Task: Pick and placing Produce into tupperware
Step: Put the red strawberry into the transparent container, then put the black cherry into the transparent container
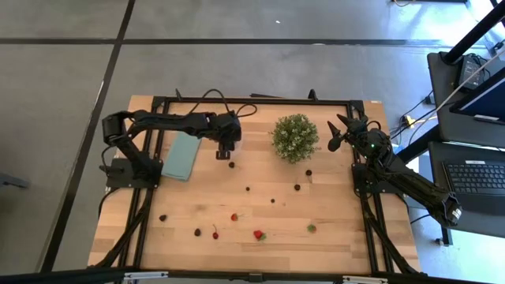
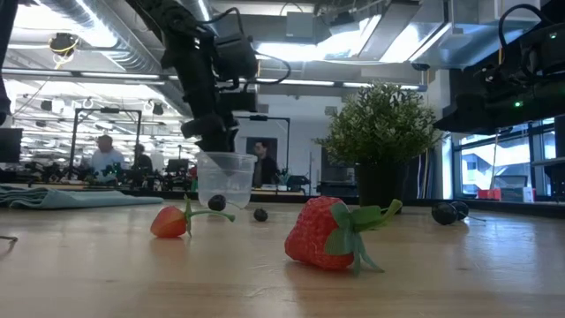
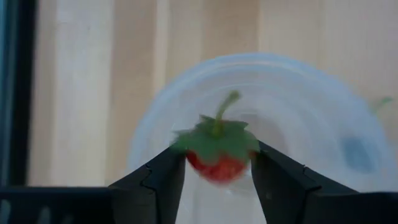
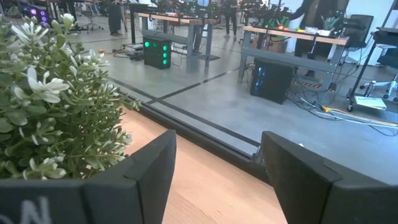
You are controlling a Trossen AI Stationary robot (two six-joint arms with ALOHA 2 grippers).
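While the right gripper (image 4: 214, 180) idles open by the plant (image 1: 295, 137), left gripper (image 3: 217, 177) pinches a strawberry (image 3: 216, 157) over the clear cup (image 3: 261, 124).

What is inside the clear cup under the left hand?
No berry shows on the cup's floor. The left hand holds a strawberry above it; the floor under that fruit and the fingers is hidden.

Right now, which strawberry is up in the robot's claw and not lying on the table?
The small strawberry between the left claw's fingers, right above the clear cup. The other strawberries lie loose on the wooden table.
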